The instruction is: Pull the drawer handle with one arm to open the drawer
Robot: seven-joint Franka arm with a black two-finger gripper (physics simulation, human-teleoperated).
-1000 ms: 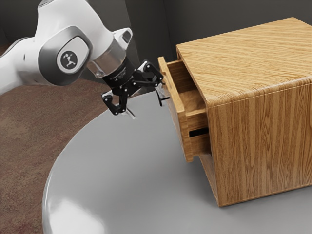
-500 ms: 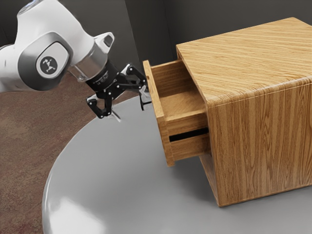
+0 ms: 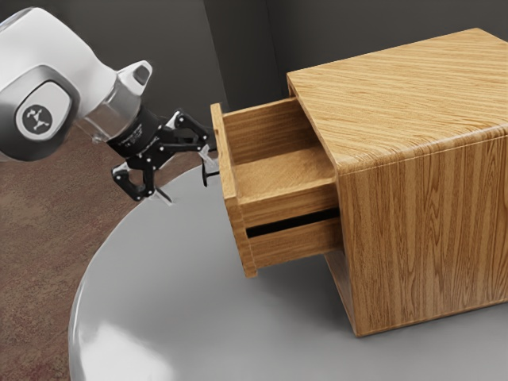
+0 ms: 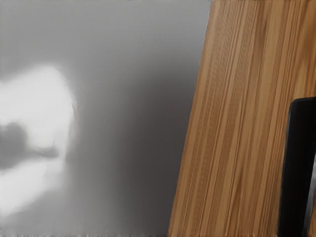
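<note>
A white Franka arm (image 3: 48, 103) reaches in from the exterior view's left over the far edge of a round grey table (image 3: 198, 317), its black gripper (image 3: 184, 179) at the front of a wooden drawer (image 3: 274, 171). The drawer stands pulled well out of a wood-grain cabinet (image 3: 413, 119), its bare inner floor and side walls in plain sight and a dark slot showing in the drawer's own outer side. The cabinet sits on the table toward the edge on the exterior view's right, and the open drawer juts from its upper part out over the middle of the table. The gripper's fingers are spread wide rather than pinched together: one finger (image 3: 203, 155) lies against the small dark drawer handle (image 3: 209, 171) on the drawer front (image 3: 232, 194), while the other (image 3: 143, 187) hangs apart from it, out toward the table's far edge, touching nothing. From the wrist camera the drawer front (image 4: 237, 123) runs as a tall slanted plank of striped wood just beside the hand, with the grey table (image 4: 123, 74) below it and a black shape (image 4: 298, 168) in front of the wood; whether that is the handle or a finger cannot be told. Brown carpet (image 3: 48, 238) lies beyond the table's edge
</note>
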